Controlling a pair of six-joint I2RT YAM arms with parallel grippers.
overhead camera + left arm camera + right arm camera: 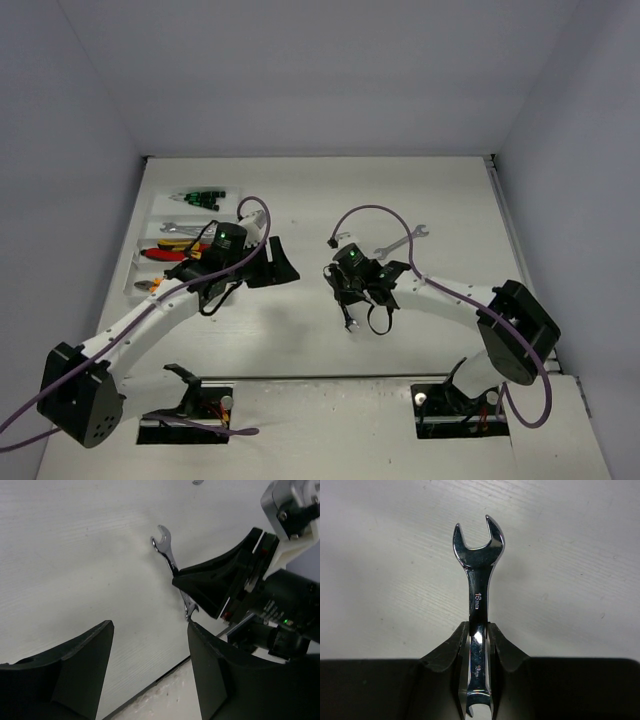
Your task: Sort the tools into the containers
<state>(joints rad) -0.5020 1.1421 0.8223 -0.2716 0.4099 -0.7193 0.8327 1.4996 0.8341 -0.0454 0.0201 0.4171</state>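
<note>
Over the table (420,200), right gripper (479,630) pinching a silver wrench (479,560), left gripper (150,626) partly open

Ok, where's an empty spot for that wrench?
For the held wrench, the table is bare along the far edge, beyond the loose wrench, and in the near middle between the left arm and right arm. It's crowded on the left, where the tray holds tools and the open left gripper sits beside it.
</note>
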